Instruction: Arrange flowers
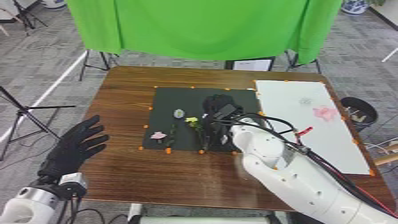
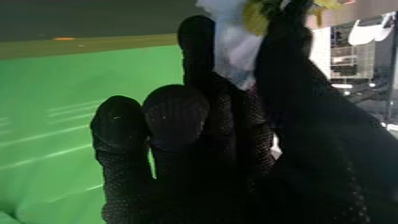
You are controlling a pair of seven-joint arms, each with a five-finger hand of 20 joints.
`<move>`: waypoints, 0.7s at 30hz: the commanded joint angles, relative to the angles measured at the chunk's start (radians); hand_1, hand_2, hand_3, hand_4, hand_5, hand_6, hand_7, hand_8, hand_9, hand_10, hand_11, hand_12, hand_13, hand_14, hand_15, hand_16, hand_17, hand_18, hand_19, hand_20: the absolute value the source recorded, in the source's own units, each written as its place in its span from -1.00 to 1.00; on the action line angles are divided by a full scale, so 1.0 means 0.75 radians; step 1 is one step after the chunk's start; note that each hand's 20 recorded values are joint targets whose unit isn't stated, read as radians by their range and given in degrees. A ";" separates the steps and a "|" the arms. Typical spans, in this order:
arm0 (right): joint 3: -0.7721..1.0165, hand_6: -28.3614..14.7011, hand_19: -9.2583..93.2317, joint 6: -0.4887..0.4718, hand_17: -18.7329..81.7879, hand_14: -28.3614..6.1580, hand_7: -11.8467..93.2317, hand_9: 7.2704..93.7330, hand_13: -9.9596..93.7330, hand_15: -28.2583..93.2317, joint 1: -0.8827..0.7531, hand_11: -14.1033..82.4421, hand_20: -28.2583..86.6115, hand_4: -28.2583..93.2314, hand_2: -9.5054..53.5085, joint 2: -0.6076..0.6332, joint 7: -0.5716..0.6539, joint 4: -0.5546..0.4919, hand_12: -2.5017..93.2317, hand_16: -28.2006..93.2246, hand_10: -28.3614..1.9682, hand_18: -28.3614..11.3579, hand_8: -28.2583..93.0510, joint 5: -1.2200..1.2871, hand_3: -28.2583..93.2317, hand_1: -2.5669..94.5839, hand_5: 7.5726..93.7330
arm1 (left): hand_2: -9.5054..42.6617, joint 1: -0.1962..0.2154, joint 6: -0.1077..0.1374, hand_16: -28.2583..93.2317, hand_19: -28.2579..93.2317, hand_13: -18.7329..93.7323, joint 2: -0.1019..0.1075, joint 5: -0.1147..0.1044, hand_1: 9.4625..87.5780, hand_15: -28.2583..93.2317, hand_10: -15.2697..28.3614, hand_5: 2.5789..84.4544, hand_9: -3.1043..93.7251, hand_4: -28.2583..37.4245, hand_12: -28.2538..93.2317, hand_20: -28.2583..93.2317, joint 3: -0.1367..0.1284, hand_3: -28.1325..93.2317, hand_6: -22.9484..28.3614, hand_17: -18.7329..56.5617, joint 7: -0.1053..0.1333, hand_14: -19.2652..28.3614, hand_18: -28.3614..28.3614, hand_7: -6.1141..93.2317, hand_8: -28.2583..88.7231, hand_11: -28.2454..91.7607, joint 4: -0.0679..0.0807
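Black mat (image 1: 171,96) on brown tabletop (image 1: 142,175): pink flower (image 1: 158,135), pale flower (image 1: 179,113), yellow flower (image 1: 191,120), all unarranged; work looks early. Right hand (image 1: 216,103), mat's right side: pinches a pale bloom (image 2: 233,40). Left hand (image 1: 73,145), near left: spread, empty. White sheet (image 1: 284,100), right; green cloth (image 1: 204,25), far.

Head view: I get bright, even light on the counter (image 1: 124,175) | Right wrist view: pale glare streaks across green cloth (image 2: 44,120)
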 commanded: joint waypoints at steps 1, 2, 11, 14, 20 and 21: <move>0.014 0.39 1.00 0.007 0.11 0.31 0.17 0.55 0.56 0.75 -0.009 -0.01 0.46 -1.00 -1.00 -0.005 0.024 0.005 -0.20 -0.02 0.34 -0.54 -0.51 -0.009 0.81 -0.22 0.21 | -0.65 0.009 -0.022 -0.57 0.17 -0.37 0.006 -0.005 -0.54 0.12 0.28 -0.47 -0.51 -0.91 -0.27 -0.35 -0.002 0.61 0.01 -0.76 -0.017 0.50 0.78 -0.41 -0.73 -0.10 0.009; 0.020 0.39 1.00 0.000 0.11 0.31 0.16 0.54 0.56 0.75 -0.013 0.01 0.46 -1.00 -1.00 -0.008 0.023 0.004 -0.22 -0.02 0.34 -0.54 -0.51 -0.007 0.82 -0.23 0.21 | -0.65 0.008 -0.023 -0.57 0.17 -0.37 0.006 -0.005 -0.54 0.12 0.28 -0.47 -0.51 -0.91 -0.27 -0.35 -0.002 0.61 0.01 -0.76 -0.019 0.50 0.78 -0.41 -0.73 -0.11 0.009; 0.042 0.41 1.00 0.014 0.09 0.27 0.08 0.47 0.54 0.76 -0.024 0.08 0.46 -1.00 -1.00 -0.010 0.020 -0.001 -0.35 -0.03 0.26 -0.56 -0.82 0.011 0.87 -0.42 0.23 | -0.65 0.006 -0.021 -0.57 0.17 -0.37 0.006 -0.001 -0.54 0.12 0.28 -0.46 -0.51 -0.91 -0.27 -0.35 -0.003 0.60 0.01 -0.76 -0.021 0.50 0.78 -0.41 -0.73 -0.10 0.008; 0.049 0.38 1.00 0.018 0.09 0.27 0.07 0.45 0.54 0.76 -0.019 0.08 0.47 -1.00 -0.99 -0.016 0.018 -0.001 -0.34 -0.03 0.23 -0.56 -0.83 0.023 0.86 -0.46 0.21 | -0.65 0.010 -0.019 -0.57 0.17 -0.37 0.001 -0.001 -0.54 0.12 0.27 -0.47 -0.51 -0.91 -0.27 -0.35 -0.003 0.60 0.01 -0.76 -0.019 0.50 0.78 -0.41 -0.73 -0.10 0.006; 0.185 0.33 1.00 0.037 0.08 0.23 0.05 0.39 0.52 0.76 -0.053 0.07 0.47 -1.00 -0.89 0.040 0.031 -0.100 -0.34 -0.03 0.21 -0.59 -0.83 0.058 0.85 -0.55 0.17 | -0.64 0.021 -0.016 -0.57 0.17 -0.37 -0.013 0.001 -0.54 0.11 0.27 -0.47 -0.51 -0.92 -0.27 -0.35 -0.012 0.60 0.01 -0.76 -0.017 0.49 0.78 -0.41 -0.73 -0.11 -0.001; 0.223 0.33 1.00 0.047 0.07 0.21 0.05 0.37 0.50 0.76 -0.064 0.09 0.47 -1.00 -0.89 0.071 0.039 -0.120 -0.33 -0.03 0.21 -0.59 -0.82 0.082 0.86 -0.55 0.12 | -0.63 0.020 -0.015 -0.57 0.17 -0.37 -0.014 0.001 -0.54 0.11 0.27 -0.47 -0.51 -0.92 -0.27 -0.35 -0.011 0.60 0.01 -0.76 -0.018 0.49 0.78 -0.41 -0.73 -0.11 -0.002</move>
